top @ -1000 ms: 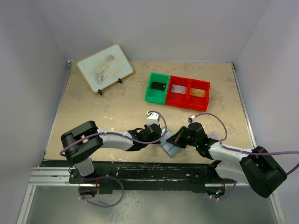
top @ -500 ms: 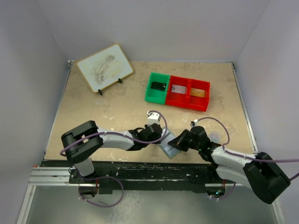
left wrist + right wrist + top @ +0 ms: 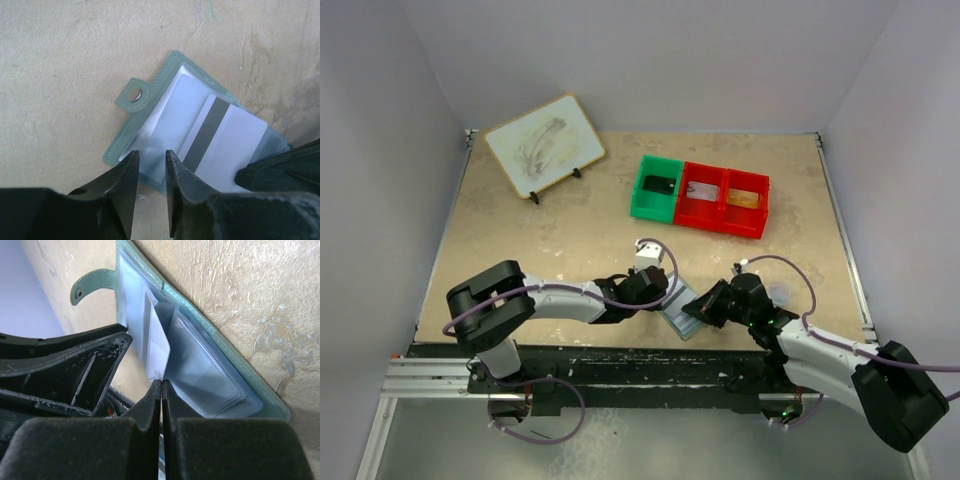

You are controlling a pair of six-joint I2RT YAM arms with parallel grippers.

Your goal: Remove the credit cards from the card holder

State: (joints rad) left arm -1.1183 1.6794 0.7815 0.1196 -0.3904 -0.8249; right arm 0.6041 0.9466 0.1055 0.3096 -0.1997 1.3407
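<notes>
The right hand (image 3: pixel 161 385) is clamped on the edge of a white striped card (image 3: pixel 230 140) that sits partly out of its pocket. The left hand (image 3: pixel 151 157) has its fingers a narrow gap apart, tips over the near edge of the card holder (image 3: pixel 165 102). The card holder lies open on the desk (image 3: pixel 60 75) between both hands. Well beyond them stands a green bin (image 3: pixel 657 187).

The beige, scuffed table (image 3: pixel 540 240) carries a card holder (image 3: pixel 682 314), which lies open and flat near the front edge. Farther back, right of centre, a green bin (image 3: pixel 641 190) touches the red bins (image 3: pixel 724 197) in one row. At back left, a board (image 3: pixel 544 145) stands tilted on its feet.
</notes>
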